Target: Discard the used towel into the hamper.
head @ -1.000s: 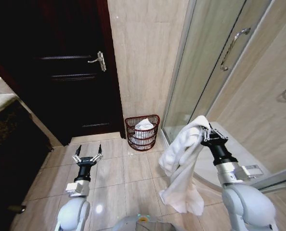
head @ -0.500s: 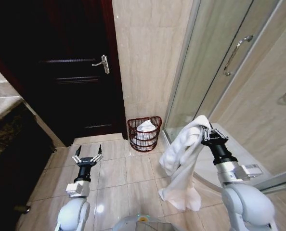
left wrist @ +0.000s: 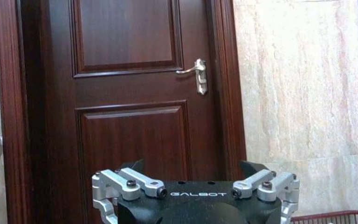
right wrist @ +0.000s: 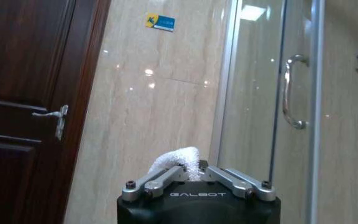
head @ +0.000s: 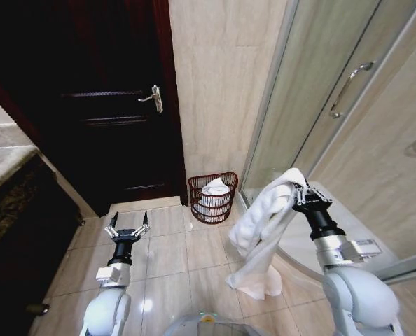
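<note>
You are in the carrying step: the right pincer (head: 302, 196) is clamped on the white towel (head: 260, 238), which drapes down from it in a long fold, its lower end close to the tiled floor (head: 169, 255). The hamper (head: 213, 198) stands on that floor against the beige wall (head: 218, 105), between the dark door (head: 117, 119) and the glass shower enclosure (head: 299, 112), and it holds some white cloth already. The towel hangs well short of the hamper, nearer you and toward the shower side.

The next move, as I judge it, calls for bringing the towel above the hamper's open rim before you let go (the trailing end needs to clear the rim rather than snag on it).

Open floor lies between you and the hamper. Beside the hamper, the shower's raised curb (head: 292, 238) runs close under the right arm. The left pincer (head: 127, 225) hovers spread and empty over the tiles on the hamper's door side.
</note>
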{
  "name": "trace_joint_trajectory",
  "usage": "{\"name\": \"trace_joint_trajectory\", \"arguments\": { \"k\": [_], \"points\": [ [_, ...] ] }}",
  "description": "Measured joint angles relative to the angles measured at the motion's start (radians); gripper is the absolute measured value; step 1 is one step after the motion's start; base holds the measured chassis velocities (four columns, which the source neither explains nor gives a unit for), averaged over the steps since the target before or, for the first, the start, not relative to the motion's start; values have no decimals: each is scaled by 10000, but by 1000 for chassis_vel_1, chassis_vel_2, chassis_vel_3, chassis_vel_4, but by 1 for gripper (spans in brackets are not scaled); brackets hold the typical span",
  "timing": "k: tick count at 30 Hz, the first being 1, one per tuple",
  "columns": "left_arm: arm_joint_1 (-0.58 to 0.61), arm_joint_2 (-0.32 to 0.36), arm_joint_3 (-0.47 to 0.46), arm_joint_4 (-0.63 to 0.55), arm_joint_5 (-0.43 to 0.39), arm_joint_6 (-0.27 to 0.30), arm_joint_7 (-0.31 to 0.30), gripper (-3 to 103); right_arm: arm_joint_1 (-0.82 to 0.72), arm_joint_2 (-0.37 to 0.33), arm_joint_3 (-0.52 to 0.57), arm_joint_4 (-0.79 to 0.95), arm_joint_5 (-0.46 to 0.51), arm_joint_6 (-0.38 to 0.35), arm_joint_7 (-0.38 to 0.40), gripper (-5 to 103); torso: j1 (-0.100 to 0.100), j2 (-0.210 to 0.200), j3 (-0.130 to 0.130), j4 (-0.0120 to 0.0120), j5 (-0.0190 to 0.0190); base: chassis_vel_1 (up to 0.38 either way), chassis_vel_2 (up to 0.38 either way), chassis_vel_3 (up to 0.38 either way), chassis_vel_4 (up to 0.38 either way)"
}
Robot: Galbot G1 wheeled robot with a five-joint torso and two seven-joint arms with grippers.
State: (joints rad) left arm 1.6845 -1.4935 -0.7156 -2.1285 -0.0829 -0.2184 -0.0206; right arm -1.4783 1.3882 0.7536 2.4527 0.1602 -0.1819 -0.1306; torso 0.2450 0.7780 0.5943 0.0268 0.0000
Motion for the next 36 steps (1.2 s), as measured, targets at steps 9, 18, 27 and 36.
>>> {"name": "trace_joint_trajectory", "arguments": {
  "k": [9, 18, 27, 36],
  "points": [
    [-9, -2, 9, -21, 40, 2, 1, 100, -95, 2, 2, 84, -86, 60, 7, 2, 185, 429, 245, 0, 0, -2, 100, 3, -100],
    [-3, -8, 15, -65, 75, 18, 7, 100, -60, -6, -8, 87, -121, 62, 10, 2, 362, 848, 487, 0, -1, 6, 116, -10, -113],
    [-8, -36, 50, -65, 130, 26, 14, 100, -62, -35, -6, 89, -121, 67, 34, 2, 530, 1224, 693, -2, 1, 11, 134, -10, -140],
    [9, -19, 28, -65, 133, 28, 57, 100, -51, 10, -9, 97, 26, 150, 241, 2, 726, 1677, 952, 2, 2, 13, 146, -17, -141]
  ]
}}
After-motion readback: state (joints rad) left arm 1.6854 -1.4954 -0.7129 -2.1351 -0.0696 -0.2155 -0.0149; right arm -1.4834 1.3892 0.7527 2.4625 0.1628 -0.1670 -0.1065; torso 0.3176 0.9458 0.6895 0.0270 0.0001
